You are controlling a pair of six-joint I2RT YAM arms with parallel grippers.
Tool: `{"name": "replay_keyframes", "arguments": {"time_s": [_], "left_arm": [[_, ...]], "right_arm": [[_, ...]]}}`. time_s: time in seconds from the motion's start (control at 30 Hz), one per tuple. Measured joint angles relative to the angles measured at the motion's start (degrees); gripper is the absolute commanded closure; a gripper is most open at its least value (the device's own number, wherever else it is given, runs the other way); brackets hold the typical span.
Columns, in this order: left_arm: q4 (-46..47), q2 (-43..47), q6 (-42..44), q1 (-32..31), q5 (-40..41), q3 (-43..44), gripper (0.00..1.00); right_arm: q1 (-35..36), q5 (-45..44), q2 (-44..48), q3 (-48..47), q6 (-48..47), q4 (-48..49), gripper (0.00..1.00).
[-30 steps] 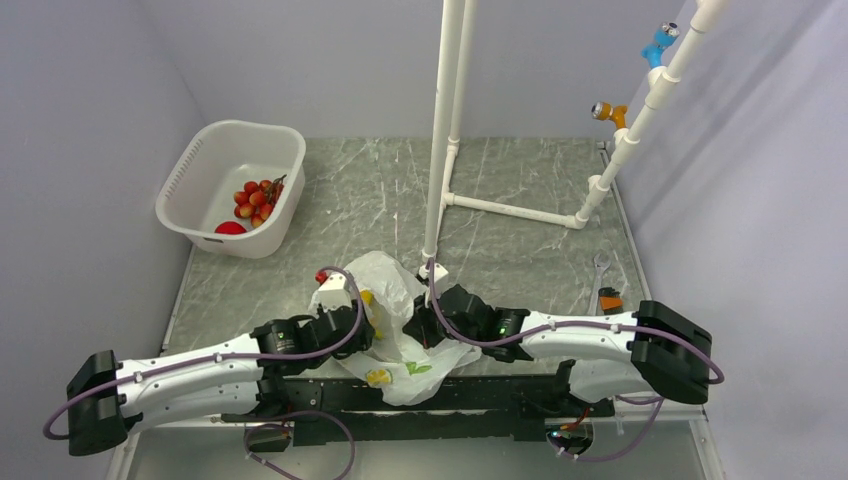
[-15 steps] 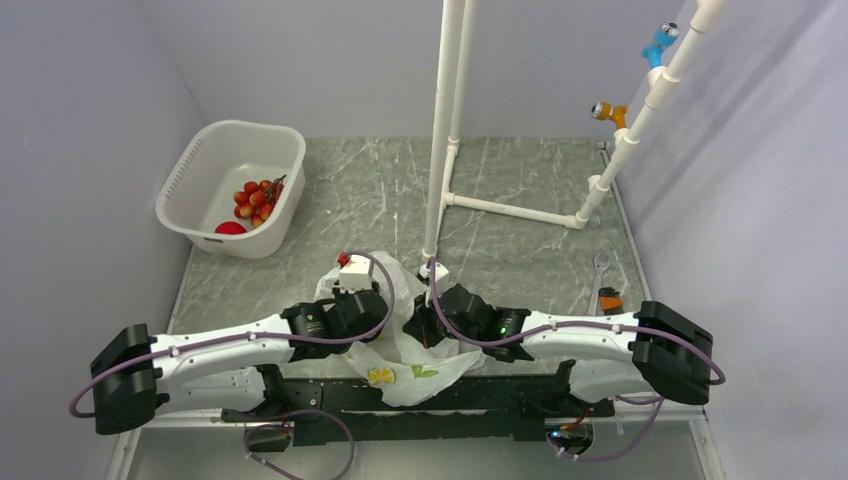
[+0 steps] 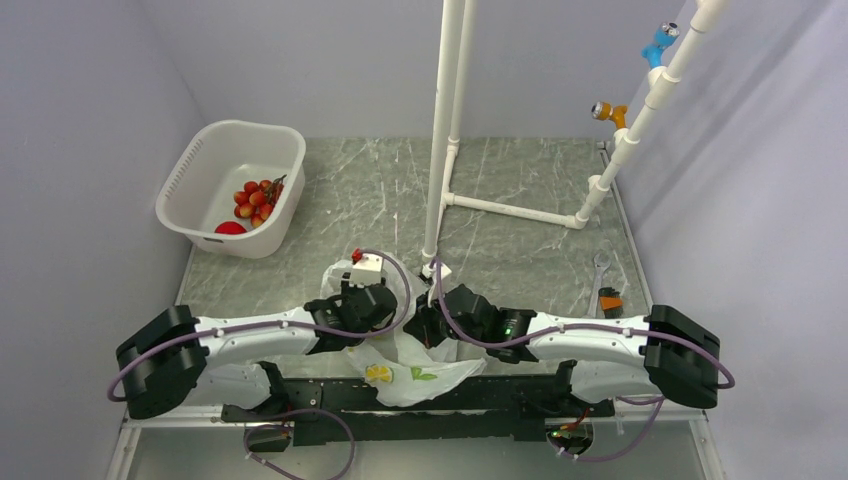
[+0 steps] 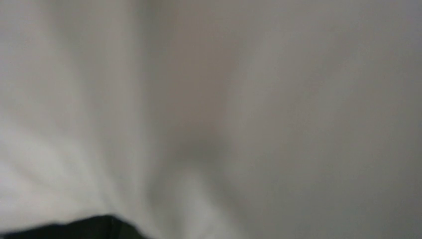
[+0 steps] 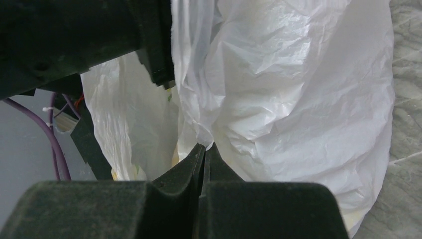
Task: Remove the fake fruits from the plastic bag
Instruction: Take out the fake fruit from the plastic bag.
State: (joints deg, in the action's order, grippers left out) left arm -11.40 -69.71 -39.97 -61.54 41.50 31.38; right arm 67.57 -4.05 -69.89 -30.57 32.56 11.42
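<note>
Since a second ago the left arm has reached further forward, so the left gripper [image 3: 374,310] now sits deeper in the mouth of the plastic bag [image 3: 400,388]. The patch of yellow we saw beside it earlier is no longer in sight, and the right arm has barely shifted. We find the bag crumpled at the near middle of the desk [image 3: 520,170], between the two wrists, its printed citrus slice and leaf facing up on the near side. Two of the fake fruits are already out, well apart from it in the white tub [image 3: 185,180] at the far left: the cluster of small red balls [image 3: 255,197] and, nearer, the larger red round fruit [image 3: 230,228]. The banana shows in no view; we judge it is inside the bag. The right gripper [image 5: 204,149] is pressed together on a fold of the film, which seems to keep the bag lifted. We cannot tell whether the left gripper is spread or closed: its wrist camera gives only blurred white film against the lens, and from above the bag hides its fingers. We expect the film to be very light, limp and slippery, prone to follow whatever is drawn out of it, so a pinch near the rim is the place to hold it. The banana should be light, stiff and smooth; we would take it across the middle of its curve, with no film caught in the grip.
</note>
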Motion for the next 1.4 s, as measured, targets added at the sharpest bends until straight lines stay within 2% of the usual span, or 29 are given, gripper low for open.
{"name": "replay_keyframes", "arguments": {"time_s": [0.23,0.33,0.47,0.63,0.77,1.07,1.1,1.13,1.2,1.4], "left_arm": [[0.0,-7.5,1.3,1.2,1.1,1.1,0.49],[-0.6,-11.2,1.3,1.3,1.3,2.8,0.51],[-1.1,-13.6,1.0,1.4,1.1,4.2,0.62],[-3.8,-12.8,1.0,1.5,-1.7,6.6,0.63],[-6.8,-8.4,1.3,2.2,-6.6,8.3,0.68],[-8.7,8.6,-3.0,6.0,-25.0,7.5,0.75],[-8.5,10.5,-3.8,6.1,-26.5,6.8,0.77],[-8.5,12.1,-4.7,6.1,-27.9,6.1,0.84],[-8.2,15.8,-6.8,6.1,-30.6,4.0,0.88],[-8.3,24.2,-11.5,6.1,-37.7,-1.9,0.85]], "right_arm": [[0.0,-0.2,0.7,0.0,-0.2,-1.1,1.00],[0.0,-0.3,0.7,0.0,-0.2,-1.3,1.00],[0.0,-1.1,0.7,0.0,-0.2,-2.4,1.00],[0.0,-1.6,0.7,0.0,-0.2,-2.5,1.00],[0.0,-1.9,0.7,0.0,-0.6,-2.4,1.00],[0.0,-6.0,0.6,-2.1,-2.2,-5.9,1.00],[0.0,-6.3,0.5,-2.5,-2.4,-6.1,1.00],[0.0,-6.4,0.5,-2.8,-2.6,-6.3,1.00],[0.0,-6.9,0.5,-3.4,-2.9,-6.6,1.00],[0.0,-8.4,0.5,-4.5,-3.4,-8.1,1.00]]}}
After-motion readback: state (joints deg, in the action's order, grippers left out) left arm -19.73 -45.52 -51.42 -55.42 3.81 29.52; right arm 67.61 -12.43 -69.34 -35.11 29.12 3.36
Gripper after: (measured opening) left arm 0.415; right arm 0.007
